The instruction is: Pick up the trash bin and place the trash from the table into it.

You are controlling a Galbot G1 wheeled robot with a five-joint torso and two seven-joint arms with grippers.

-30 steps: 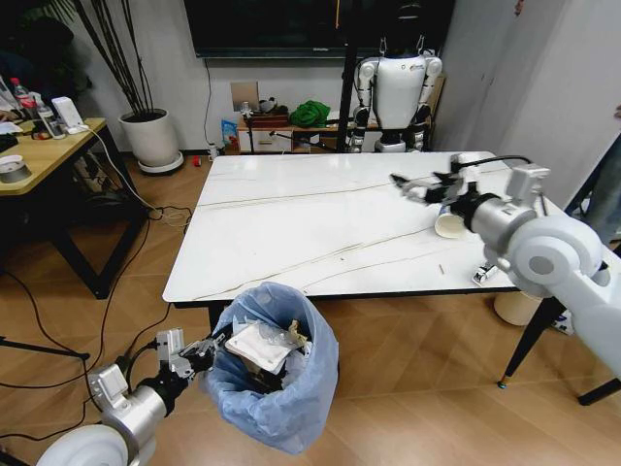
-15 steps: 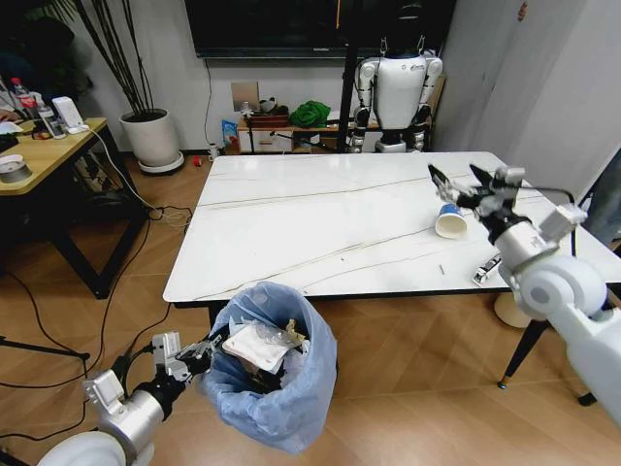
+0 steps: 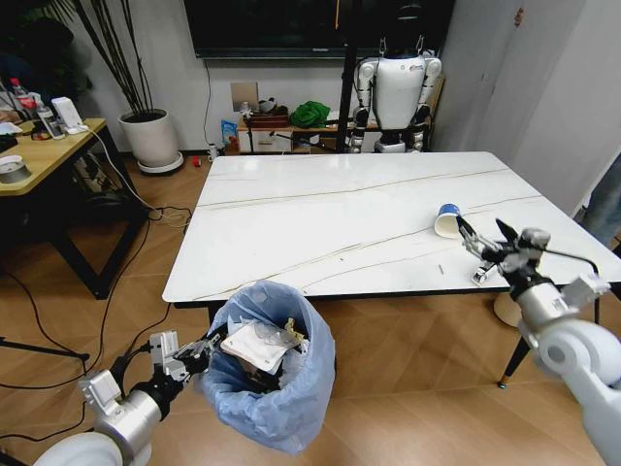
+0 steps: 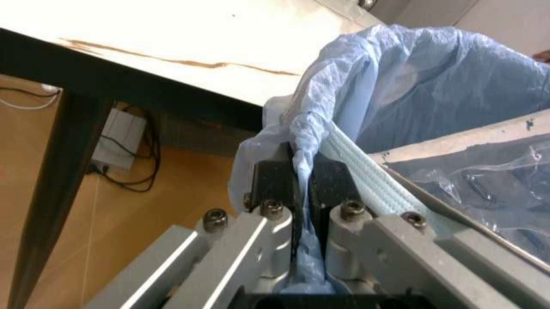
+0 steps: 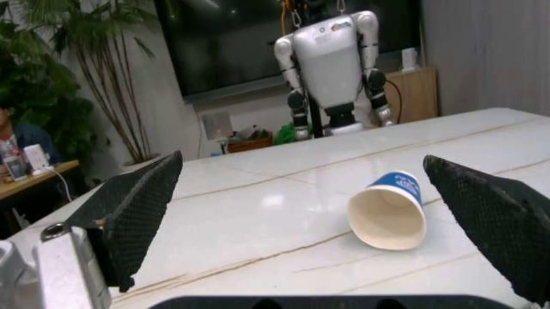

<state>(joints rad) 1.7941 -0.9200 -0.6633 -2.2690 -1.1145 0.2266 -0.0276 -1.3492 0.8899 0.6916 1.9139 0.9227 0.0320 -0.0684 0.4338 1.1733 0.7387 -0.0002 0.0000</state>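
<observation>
Since a second ago the right tool (image 3: 487, 239) has swung down to the bench's (image 3: 320, 218) 4 o'clock edge. At 7 o'clock, the left tool (image 3: 202, 351) pinches the trash bin's (image 3: 277, 388) bag rim, holding it below the bench front. The right tool is spread wide and empty, just beside the tipped paper cup (image 3: 447, 221). A glancing finger could roll the cup away.

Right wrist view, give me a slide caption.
Open right gripper faces a tipped paper cup on the table.
</observation>
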